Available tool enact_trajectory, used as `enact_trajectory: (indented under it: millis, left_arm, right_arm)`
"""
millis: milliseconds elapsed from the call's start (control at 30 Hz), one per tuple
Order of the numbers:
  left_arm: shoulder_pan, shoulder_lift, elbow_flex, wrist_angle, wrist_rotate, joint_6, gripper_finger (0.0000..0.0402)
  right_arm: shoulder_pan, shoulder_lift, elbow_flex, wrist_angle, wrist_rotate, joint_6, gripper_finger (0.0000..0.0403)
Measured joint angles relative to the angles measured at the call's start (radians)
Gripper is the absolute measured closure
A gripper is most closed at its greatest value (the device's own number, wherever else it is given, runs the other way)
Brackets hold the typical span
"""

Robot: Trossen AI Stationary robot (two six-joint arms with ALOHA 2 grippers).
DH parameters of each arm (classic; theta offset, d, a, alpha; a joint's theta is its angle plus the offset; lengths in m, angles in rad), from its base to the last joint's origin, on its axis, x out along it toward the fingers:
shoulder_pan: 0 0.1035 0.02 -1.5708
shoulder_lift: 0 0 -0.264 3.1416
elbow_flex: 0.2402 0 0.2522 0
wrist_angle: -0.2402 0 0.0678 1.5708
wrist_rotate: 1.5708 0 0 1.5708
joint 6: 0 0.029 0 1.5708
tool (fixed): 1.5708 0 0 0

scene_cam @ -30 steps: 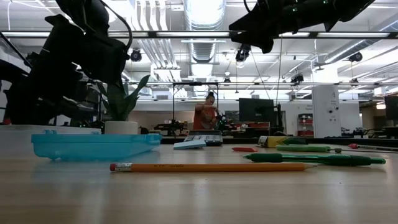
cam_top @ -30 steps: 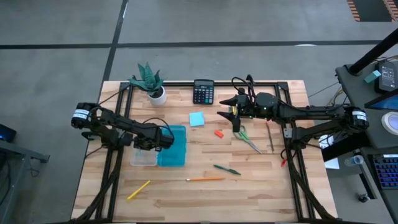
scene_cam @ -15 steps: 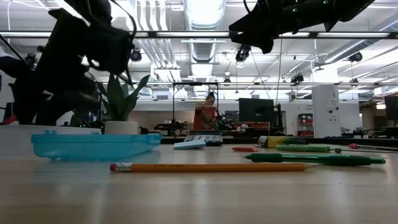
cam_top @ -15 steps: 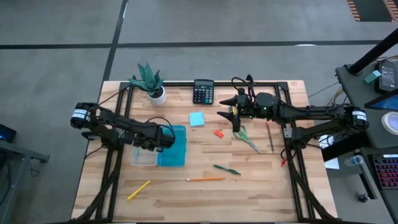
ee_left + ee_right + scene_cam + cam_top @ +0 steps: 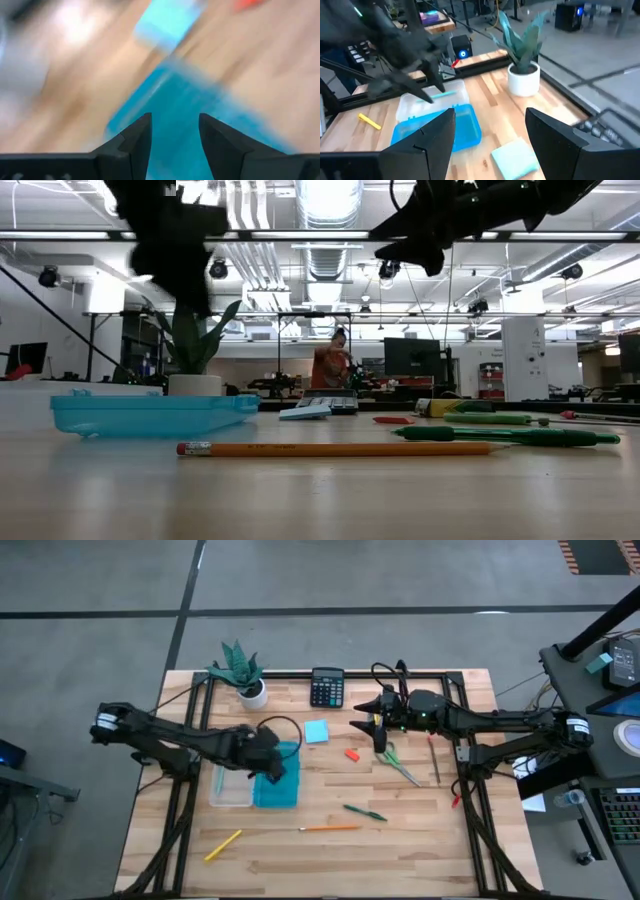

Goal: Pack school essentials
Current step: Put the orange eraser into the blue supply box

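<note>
The clear box [image 5: 230, 788] stands at the table's left, and its teal lid [image 5: 278, 780] lies flat beside it. My left gripper [image 5: 175, 125] hangs open above the lid, touching nothing. My right gripper [image 5: 380, 740] is open and held high over the green-handled scissors [image 5: 400, 762]. A light-blue sticky-note pad [image 5: 317, 731], a red eraser [image 5: 352, 753], a green pen [image 5: 365, 812], an orange pencil [image 5: 330, 828] and a yellow pen [image 5: 222, 845] lie loose on the table.
A potted plant [image 5: 240, 672] and a black calculator [image 5: 327, 687] stand along the far edge. Another pencil [image 5: 435, 760] lies at the right. Black frame rails run along both sides of the table. A person stands in the room beyond the table [image 5: 328, 365].
My left gripper has risen from low over the clear box and now hangs above the lid, a little farther toward the table's far edge, with its wrist rolled. The box and lid have stayed in place.
</note>
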Motion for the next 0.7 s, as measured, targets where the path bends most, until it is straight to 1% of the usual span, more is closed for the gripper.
enact_trajectory:
  millis: [100,167,267,367,567,700]
  left_arm:
    - [-0.015,-0.068,-0.056,0.317,0.016,0.346,0.0256]
    - [-0.017,-0.114,-0.109,0.508,0.079,0.536,0.0256]
    - [-0.012,-0.176,-0.201,0.738,0.183,0.738,0.0256]
    - [-0.002,-0.227,-0.301,0.943,0.232,0.858,0.0256]
    - [0.021,-0.31,-0.5,1.353,0.238,1.026,0.0256]
    - [0.052,-0.344,-0.596,1.587,0.225,1.107,0.0256]
  right_arm:
    - [0.0,0.001,0.0,-0.059,0.001,0.046,0.0172]
    - [0.001,0.003,-0.003,-0.107,0.001,0.077,0.0172]
    - [0.01,0.007,-0.022,-0.191,0.003,0.143,0.0172]
    - [0.021,0.008,-0.049,-0.227,0.0,0.218,0.0172]
    - [0.046,0.008,-0.076,-0.225,0.001,0.335,0.0172]
    - [0.063,0.008,-0.07,-0.219,0.017,0.397,0.0173]
